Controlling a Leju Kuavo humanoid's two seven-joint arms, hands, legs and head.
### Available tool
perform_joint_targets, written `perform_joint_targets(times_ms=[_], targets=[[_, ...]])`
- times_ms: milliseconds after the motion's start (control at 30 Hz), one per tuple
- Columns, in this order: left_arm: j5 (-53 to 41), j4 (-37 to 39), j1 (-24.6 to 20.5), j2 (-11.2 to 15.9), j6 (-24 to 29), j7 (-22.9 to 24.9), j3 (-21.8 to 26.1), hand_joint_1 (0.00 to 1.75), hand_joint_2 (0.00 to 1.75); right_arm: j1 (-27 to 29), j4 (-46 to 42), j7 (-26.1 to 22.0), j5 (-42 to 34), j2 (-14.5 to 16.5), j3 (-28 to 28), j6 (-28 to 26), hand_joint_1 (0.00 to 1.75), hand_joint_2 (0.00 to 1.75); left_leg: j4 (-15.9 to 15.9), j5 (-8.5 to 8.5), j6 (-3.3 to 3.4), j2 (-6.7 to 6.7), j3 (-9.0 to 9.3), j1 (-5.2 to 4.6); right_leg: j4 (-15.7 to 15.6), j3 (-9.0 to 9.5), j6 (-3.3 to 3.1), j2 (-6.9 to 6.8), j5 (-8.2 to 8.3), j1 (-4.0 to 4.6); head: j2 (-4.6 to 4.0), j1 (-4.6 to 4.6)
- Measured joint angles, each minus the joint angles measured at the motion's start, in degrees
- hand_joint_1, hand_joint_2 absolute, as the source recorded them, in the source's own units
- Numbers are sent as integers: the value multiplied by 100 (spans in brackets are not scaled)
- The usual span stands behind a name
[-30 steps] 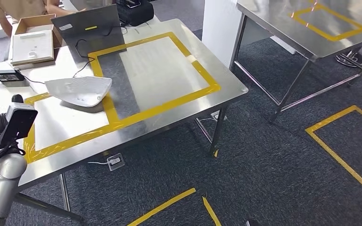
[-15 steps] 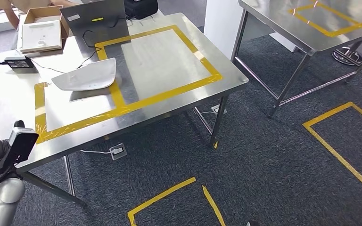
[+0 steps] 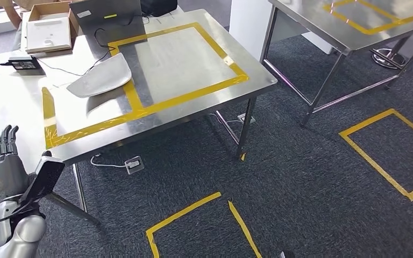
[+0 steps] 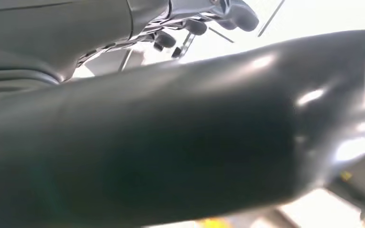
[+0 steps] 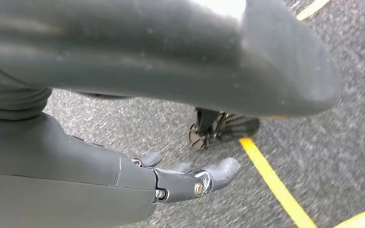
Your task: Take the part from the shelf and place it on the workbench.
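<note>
White part (image 3: 99,76) lies on the workbench (image 3: 193,59), well apart from the left hand's (image 3: 6,161) empty, straightened fingers (image 3: 6,138).

the part (image 3: 99,77) is plain white, sitting on a shiny silver steel workbench (image 3: 204,48) with a bright yellow tape rectangle (image 3: 188,97) on top. floor's a dark grey speckled carpet (image 3: 312,193) with more yellow tape outlines (image 3: 392,156). second silver table (image 3: 355,27) has the same yellow tape. brown cardboard box (image 3: 48,29) with a white insert, dark grey laptop (image 3: 106,13) beside it. left hand (image 3: 6,161) is grey with darker fingers, silver arm (image 3: 16,236). right hand (image 5: 171,178) is grey too.
</note>
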Motion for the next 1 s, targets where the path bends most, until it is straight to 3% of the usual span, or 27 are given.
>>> perform_joint_targets(times_ms=[67, 133, 167, 200, 233, 300, 367, 433, 500, 567, 633, 667, 700, 733, 767, 833, 900, 933, 1000], targets=[[43, 95, 159, -63, 81, -56, 120, 0, 0, 3, 1, 24, 0, 0, 0, -5, 0, 0, 242, -285, -56, -24, -109, -1, -84, -64, -46, -10, 134, -46, 0, -8], [90, 169, 304, -103, 160, -121, 244, 0, 0, 10, 1, 51, 0, -4, 0, -15, 0, 0, 869, -796, -104, -38, -293, 24, -90, -172, -69, -15, 236, -56, 0, -14], [102, 198, 373, -124, 189, -143, 292, 0, 0, 16, 1, 64, 0, -6, 0, -21, 0, 0, 1198, -962, -130, -38, -359, 35, -79, -242, -65, -17, 283, -57, 0, -14], [109, 221, 433, -143, 202, -156, 326, 0, 0, 22, 1, 71, 0, -6, 0, -23, 0, 0, 1405, -1001, -151, -38, -363, 48, -61, -317, -55, -21, 328, -62, 0, -13], [112, 242, 478, -161, 209, -160, 352, 0, 0, 26, 1, 73, 0, -6, 0, -25, 0, 0, 1440, -928, -171, -37, -285, 59, -32, -398, -38, -26, 369, -71, 0, -13], [112, 262, 516, -189, 220, -153, 394, 0, 0, 26, 1, 74, 0, -6, 0, -27, 0, 0, 937, -661, -212, -37, 143, 91, 58, -562, 13, -38, 433, -99, 0, -13], [111, 264, 524, -217, 225, -144, 431, 0, 0, 26, 1, 74, 0, -18, 0, -32, 0, 0, 269, -651, -215, -54, 601, 93, 147, -683, 81, -43, 485, -101, 0, -14], [110, 264, 542, -238, 227, -143, 459, 0, 0, 27, 1, 73, 0, -28, 0, -34, 0, 0, 38, -743, -132, -77, 712, 72, 182, -727, 151, -40, 550, -82, 0, -14], [110, 265, 558, -251, 227, -145, 471, 0, 0, 36, 1, 73, 0, -28, 0, -34, 0, 0, 46, -686, -3, -73, 628, 72, 189, -747, 221, -31, 596, -88, 0, -17], [109, 255, 565, -265, 212, -145, 477, 0, 0, 51, 1, 72, 0, -29, 0, -28, 0, 0, 41, -582, 108, -56, 540, 78, 409, -855, 286, -22, 329, -107, 0, -14], [97, 239, 593, -278, 184, -147, 483, 0, 0, 58, 1, 66, 0, -28, 0, -6, 0, 0, 43, -457, 162, -48, 411, 71, 1065, -1067, 326, -19, -250, -113, 0, -7], [88, 235, 613, -283, 173, -148, 484, 0, 0, 58, 1, 57, 0, -28, 0, 7, 0, 0, 48, -395, 171, -45, 335, 63, 1446, -1155, 335, -19, -474, -113, 0, -7], [79, 233, 632, -288, 167, -149, 485, 0, 0, 58, 1, 48, 0, -29, 0, 16, 0, 0, 55, -334, 173, -43, 252, 53, 1738, -1190, 334, -19, -581, -111, 0, -6], [72, 231, 647, -294, 165, -149, 487, 0, 0, 57, 1, 38, 0, -30, 0, 22, 0, 0, 61, -276, 172, -41, 172, 44, 1852, -1137, 322, -19, -553, -109, 0, -6], [67, 226, 660, -298, 164, -149, 492, 0, 0, 57, 1, 28, 0, -30, 1, 27, 0, 0, 66, -219, 167, -40, 96, 37, 1760, -985, 299, -19, -433, -105, 0, -6], [62, 202, 678, -308, 161, -149, 509, 0, 0, 47, 1, 12, 0, -33, 1, 33, 0, 0, 71, -110, 141, -42, -28, 24, 1024, -397, 213, -17, -228, -79, 0, -6], [57, 170, 686, -314, 153, -151, 526, 0, 0, 28, 1, 0, 0, -40, 2, 34, 0, 0, 59, -4, 87, -41, -85, 20, 289, 101, 139, -14, -235, -33, 0, -9], [53, 158, 686, -319, 143, -153, 530, 0, 0, 19, 1, 0, -2, -43, 2, 34, 0, 0, 43, 48, 51, -38, -93, 26, 111, 192, 113, -11, -273, -10, 0, -2], [48, 152, 690, -329, 102, -138, 535, 0, 0, 17, 2, 12, -11, -42, 2, 33, 0, 0, -5, 145, -25, -38, -98, 37, 40, 150, 54, -10, -183, -3, 0, 16]])
